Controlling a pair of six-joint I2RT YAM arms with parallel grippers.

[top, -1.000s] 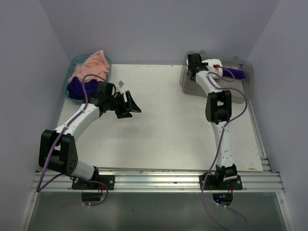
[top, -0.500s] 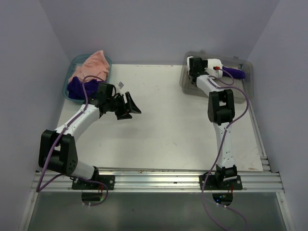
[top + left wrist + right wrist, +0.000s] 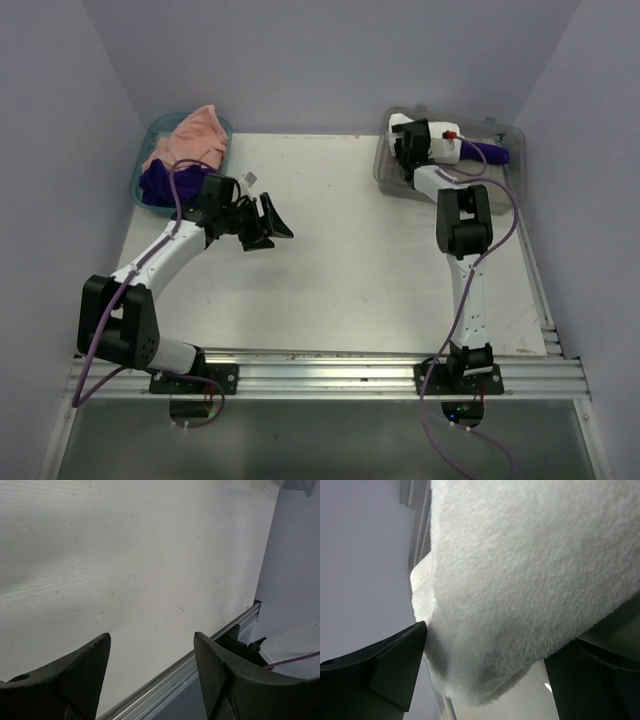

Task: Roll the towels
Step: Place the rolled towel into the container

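The right gripper [image 3: 420, 142] is seen at the upper right of the overhead frame, reached into the clear bin [image 3: 512, 178]. Its jaws are spread wide on either side of the white towel [image 3: 520, 555], and no pinch on the cloth is visible, so the towel is judged released. The white towel lies inside that bin as a compact bundle, just beside a purple roll [image 3: 489, 152] that is set toward the bin's right wall. The left gripper [image 3: 150, 639] is held open and empty above the bare table [image 3: 340, 260], left of centre.

The bundle could be undone from here. In the right wrist view a loose terry edge hangs low between the fingers, and it may be caught and dragged out if the gripper is withdrawn at a slant. The purple roll could be nudged as well, since the two are packed close together, and the bin wall could be struck on the way out.

At the upper left, the teal basket [image 3: 141, 186] is filled with a peach towel [image 3: 192, 134] and a purple towel [image 3: 158, 181], both lying as loose heaps and judged not yet rolled. The basket rim stands between the left gripper and that cloth. The purple cable [image 3: 178, 192] of the left arm is looped over the near corner, where it might be snagged
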